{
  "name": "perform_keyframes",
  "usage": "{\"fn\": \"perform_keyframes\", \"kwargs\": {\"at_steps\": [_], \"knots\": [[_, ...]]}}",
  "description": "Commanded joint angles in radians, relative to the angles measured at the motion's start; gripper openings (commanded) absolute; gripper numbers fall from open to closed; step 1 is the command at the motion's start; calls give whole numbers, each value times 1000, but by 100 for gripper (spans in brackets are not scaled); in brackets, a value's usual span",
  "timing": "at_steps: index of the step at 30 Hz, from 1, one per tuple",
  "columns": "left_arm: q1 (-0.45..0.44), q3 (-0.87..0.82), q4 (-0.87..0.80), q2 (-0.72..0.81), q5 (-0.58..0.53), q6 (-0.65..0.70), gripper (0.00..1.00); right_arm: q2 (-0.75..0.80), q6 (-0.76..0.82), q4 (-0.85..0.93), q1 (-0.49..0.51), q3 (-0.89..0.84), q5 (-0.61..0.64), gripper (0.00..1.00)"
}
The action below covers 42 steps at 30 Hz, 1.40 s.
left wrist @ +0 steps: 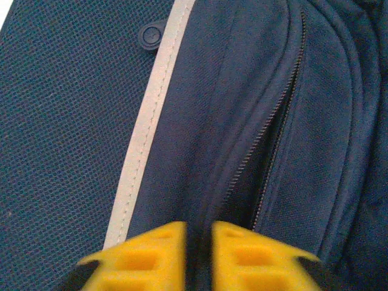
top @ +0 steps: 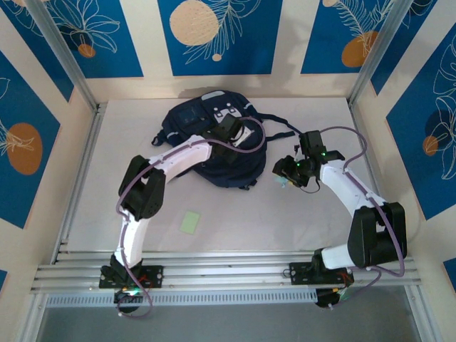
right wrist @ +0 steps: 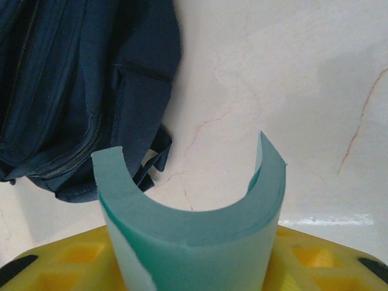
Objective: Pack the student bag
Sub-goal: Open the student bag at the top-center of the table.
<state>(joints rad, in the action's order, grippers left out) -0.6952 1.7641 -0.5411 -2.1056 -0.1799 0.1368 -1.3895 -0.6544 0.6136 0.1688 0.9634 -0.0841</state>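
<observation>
Top external: shows a pale green slip (top: 191, 222) flat on the table (top: 128, 142) at seven o'clock, then the student bag (top: 185, 121) at twelve o'clock. Finds the left gripper (left wrist: 199, 233) clenched on a fold of that bag beside its zipper (left wrist: 267, 157), and the right gripper (top: 286, 175), at the bag's four o'clock, grasping a bowed teal pad (right wrist: 188, 242).

A pale table (top: 285, 228), faintly veined in the right wrist view, fills the middle of the frame. Cream walls (top: 146, 35) rise at top, left and right, carrying blue panels (top: 242, 50) with white leaf drawings and orange discs. Metal posts (top: 68, 60) slant in the upper corners. Rails (top: 228, 274) cross the bottom.
</observation>
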Motion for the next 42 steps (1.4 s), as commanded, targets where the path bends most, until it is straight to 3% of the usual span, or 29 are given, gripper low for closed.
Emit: {"fn": "perform_keyframes", "kwargs": {"at_steps": [1, 13, 19, 23, 26, 28, 29, 30, 33, 42], "knots": [[30, 35, -34, -15, -2, 13, 0, 34, 8, -16, -1, -8, -52, 49], [57, 34, -67, 21, 217, -39, 0, -50, -49, -66, 95, 97, -70, 47], [56, 46, -118, -33, 122, -16, 0, -71, -59, -81, 98, 105, -76, 46], [55, 41, -118, -65, 61, -16, 26, -66, -57, -75, 96, 97, -71, 46], [54, 38, -104, -81, 20, -18, 37, -60, -56, -70, 94, 92, -69, 47], [55, 35, -94, -89, -6, -22, 40, -56, -57, -69, 91, 89, -68, 47], [54, 35, -91, -90, -19, -26, 38, -52, -57, -69, 89, 88, -68, 46], [54, 34, -88, -91, -28, -28, 30, -50, -59, -71, 86, 86, -68, 46], [54, 34, -83, -83, -19, -35, 0, -45, -60, -71, 85, 84, -68, 46], [75, 156, -199, -6, 174, -182, 0, -53, -84, -86, 94, 107, -82, 46]]}}
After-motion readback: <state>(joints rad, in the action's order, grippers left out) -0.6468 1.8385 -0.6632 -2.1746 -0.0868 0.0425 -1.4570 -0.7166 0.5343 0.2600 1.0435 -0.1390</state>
